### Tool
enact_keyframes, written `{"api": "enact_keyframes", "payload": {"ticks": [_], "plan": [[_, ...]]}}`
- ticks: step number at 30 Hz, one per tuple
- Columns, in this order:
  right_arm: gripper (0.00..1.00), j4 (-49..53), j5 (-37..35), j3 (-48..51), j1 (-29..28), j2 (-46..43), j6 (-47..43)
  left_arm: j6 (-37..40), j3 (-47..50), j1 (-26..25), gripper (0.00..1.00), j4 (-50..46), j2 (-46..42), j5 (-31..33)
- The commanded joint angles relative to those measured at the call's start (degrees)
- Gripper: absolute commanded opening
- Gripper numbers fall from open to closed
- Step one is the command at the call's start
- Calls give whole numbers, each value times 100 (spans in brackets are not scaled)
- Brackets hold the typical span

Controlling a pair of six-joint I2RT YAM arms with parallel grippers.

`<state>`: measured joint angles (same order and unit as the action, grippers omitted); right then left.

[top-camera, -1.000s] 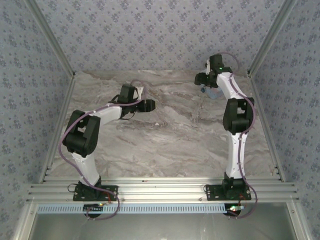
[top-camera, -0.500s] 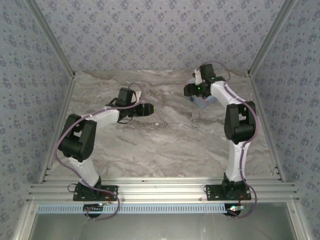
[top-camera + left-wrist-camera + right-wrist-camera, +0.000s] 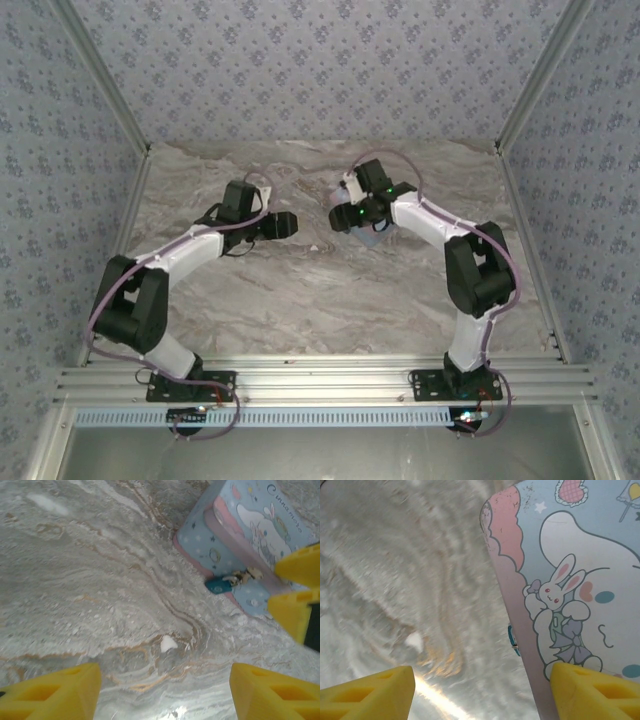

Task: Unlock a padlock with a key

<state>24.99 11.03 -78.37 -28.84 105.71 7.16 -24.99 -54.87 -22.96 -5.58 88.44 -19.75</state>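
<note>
**A:** What are the fingers doing?

**B:** The left gripper [image 3: 165, 677] has its yellow fingers [image 3: 55, 695] well apart, and they hold nothing. Below them lies the marble table [image 3: 75, 570]. The right gripper [image 3: 482, 675] is spread too, with one finger over the lid of the pale blue tin [image 3: 580, 555].

**A:** And the padlock?

**B:** The padlock [image 3: 218, 585] is tiny and blue. It sits against the side wall of the tin, low by the table, with small metal pieces [image 3: 243, 575] just beside it. Which piece is a key I cannot tell.

**A:** Which step is this?

**B:** I judge the right gripper is bringing the tin toward the middle of the table; the lock is not yet opened. Next, one gripper must steady the tin and the other must take the key very exactly, as the parts are so small.

**A:** Any writing?

**B:** Yes, on the lid, beside the white cartoon animal, there is a cursive word beginning "Cinnamoro". The rest is cut off.
</note>
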Motion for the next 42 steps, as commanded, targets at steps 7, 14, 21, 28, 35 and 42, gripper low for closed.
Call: {"api": "enact_keyframes", "payload": {"ticks": [7,14,21,28,35,42], "plan": [[74,709,-674,1047,-1193,-865,506,-171,652,156,73,-926,-1388,672],[75,919,-1569,1801,-1726,-2224,1447,-233,928,707,75,-1711,-2213,173],[78,747,-1856,3144,-1653,-3984,3458,-138,1042,437,74,-1492,-2268,-429],[79,281,-1719,4076,-1005,-4559,4523,-542,740,-301,68,-775,-1429,-1066],[61,-234,-1366,3926,-426,-4196,4439,-645,155,-384,65,-485,-460,-1359],[60,-658,-434,3193,190,-2964,3811,-823,-389,-445,64,-184,472,-1647]]}}
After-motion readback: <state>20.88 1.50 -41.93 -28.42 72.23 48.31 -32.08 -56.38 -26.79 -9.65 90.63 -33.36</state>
